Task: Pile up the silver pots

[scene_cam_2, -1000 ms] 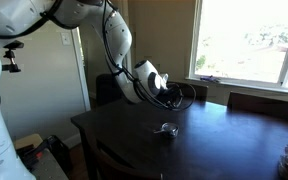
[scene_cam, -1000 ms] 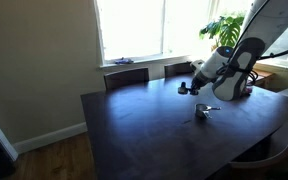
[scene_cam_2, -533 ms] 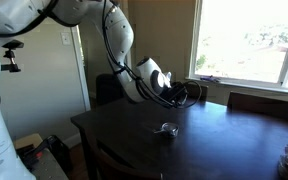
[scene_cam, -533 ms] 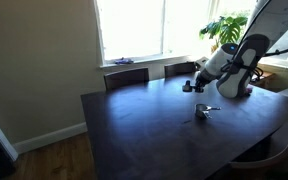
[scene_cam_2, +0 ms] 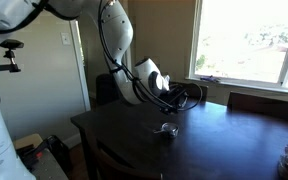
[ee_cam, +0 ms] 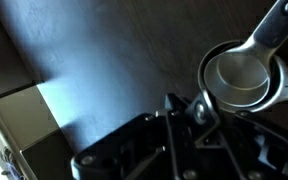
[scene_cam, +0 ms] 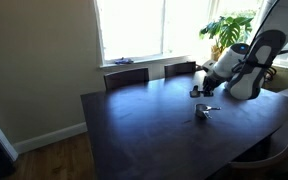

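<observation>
arm and pot, compared with one second before. in both exterior views the arm had carried the gripper (scene_cam: 197, 92) sideways above the dark table (scene_cam: 134, 130). it had moved away from the two chair backs (scene_cam: 127, 76) and toward the plant (scene_cam: 224, 30) at the window. the elbow now stood further toward the picture's edge. the loose silver pot (scene_cam: 204, 111) had stayed in the same spot on the table top, its short handle pointing out to one side. the gripper hung near it, above and slightly beyond it, not touching it.

in an exterior view the gripper (scene_cam_2: 187, 98) showed as a dark shape at the end of the white arm. the loose silver pot (scene_cam_2: 166, 129) lay below it, nearer the camera. whether anything sat between the fingers was too small to tell in either exterior view.

the wrist view showed more. the gripper (ee_cam: 196, 108) had its fingers pressed together above the loose silver pot (ee_cam: 241, 75). this pot was seen from above with its bowl open and its handle running to the upper corner. behind it lay the dark table (ee_cam: 114, 50) with a pale patch of reflected light.
</observation>
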